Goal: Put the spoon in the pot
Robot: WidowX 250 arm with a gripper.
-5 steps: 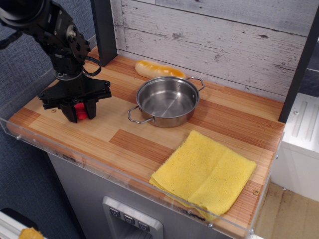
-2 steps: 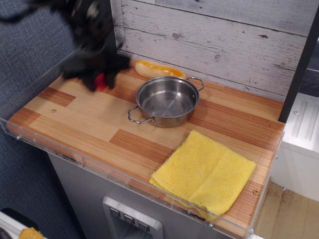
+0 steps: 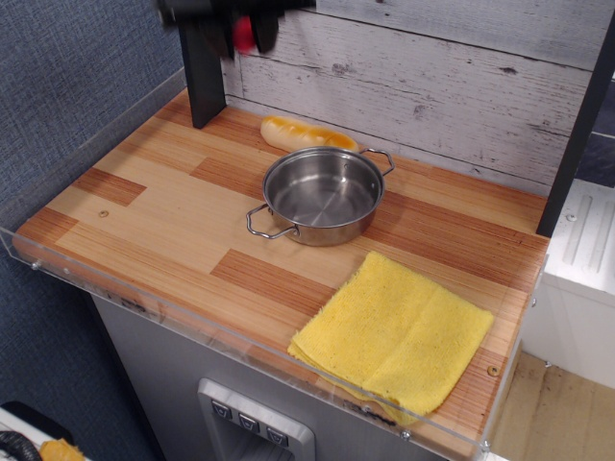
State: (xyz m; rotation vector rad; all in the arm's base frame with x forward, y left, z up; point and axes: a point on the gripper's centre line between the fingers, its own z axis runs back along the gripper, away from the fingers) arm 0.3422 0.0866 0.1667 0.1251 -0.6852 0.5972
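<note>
Spoon (image 3: 244,33): red handle only, pinched high at top edge, bowl out of sight.
Gripper (image 3: 240,36): blurred, clamped on spoon.
Pot (image 3: 323,194): empty, mid-counter, well below.
Risk: early release; spoon bouncing off rim, or landing on bread roll (image 3: 307,134) just behind.

A toy kitchen: wooden counter (image 3: 173,221), steel pot (image 3: 322,195), whitewashed plank backsplash (image 3: 432,86).
</note>
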